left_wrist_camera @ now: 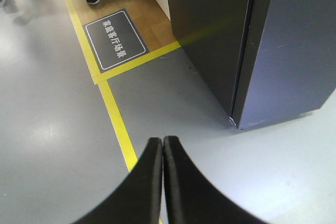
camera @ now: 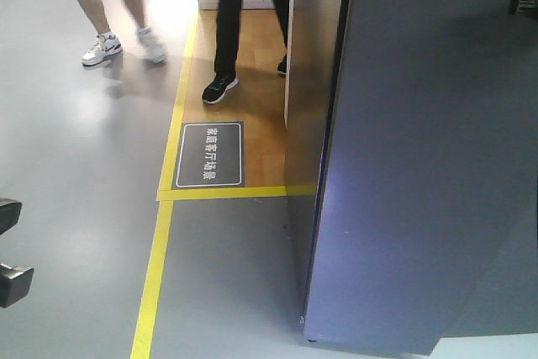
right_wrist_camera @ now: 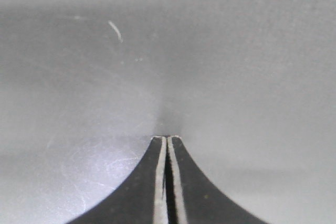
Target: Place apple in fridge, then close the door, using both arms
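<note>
Right gripper [right_wrist_camera: 167, 139] closed and empty, tips against the grey door [right_wrist_camera: 220, 56] to push it; left gripper [left_wrist_camera: 163, 140] closed, empty, idle over floor [left_wrist_camera: 52, 145].

I see a glossy grey floor [camera: 76, 166] with yellow tape lines [camera: 155, 275] boxing a wood-laminate patch [camera: 252, 65]; a dark floor sign [camera: 208, 155] with white characters lies inside it; two people's legs [camera: 227, 23] stand beyond; strong glare whitens the far floor.
</note>
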You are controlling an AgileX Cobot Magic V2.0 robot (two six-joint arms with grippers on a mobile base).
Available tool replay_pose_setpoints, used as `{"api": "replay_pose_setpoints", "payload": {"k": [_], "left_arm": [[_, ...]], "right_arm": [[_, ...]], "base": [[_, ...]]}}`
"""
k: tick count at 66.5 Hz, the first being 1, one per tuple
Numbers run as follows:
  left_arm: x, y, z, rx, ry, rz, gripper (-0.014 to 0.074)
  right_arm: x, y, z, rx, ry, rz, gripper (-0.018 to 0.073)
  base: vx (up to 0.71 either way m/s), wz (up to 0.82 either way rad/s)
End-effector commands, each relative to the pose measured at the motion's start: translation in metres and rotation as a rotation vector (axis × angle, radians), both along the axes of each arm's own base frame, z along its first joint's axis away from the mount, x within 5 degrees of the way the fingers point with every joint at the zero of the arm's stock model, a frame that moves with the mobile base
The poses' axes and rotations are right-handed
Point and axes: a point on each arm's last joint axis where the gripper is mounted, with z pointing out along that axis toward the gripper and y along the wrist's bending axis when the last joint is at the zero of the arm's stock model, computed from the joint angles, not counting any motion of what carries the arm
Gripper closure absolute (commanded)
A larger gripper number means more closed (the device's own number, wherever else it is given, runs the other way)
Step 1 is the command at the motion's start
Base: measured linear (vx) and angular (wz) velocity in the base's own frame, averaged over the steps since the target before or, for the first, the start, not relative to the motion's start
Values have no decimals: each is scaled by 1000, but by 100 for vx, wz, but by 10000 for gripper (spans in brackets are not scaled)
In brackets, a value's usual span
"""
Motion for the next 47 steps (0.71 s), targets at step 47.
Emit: {"api": "replay_pose_setpoints", "payload": {"k": [47], "left_arm": [[2, -1, 12, -30, -71, -11, 603]], "right_arm": [[5, -3, 19, -26, -106, -11, 562]], "base": [[0, 0]]}}
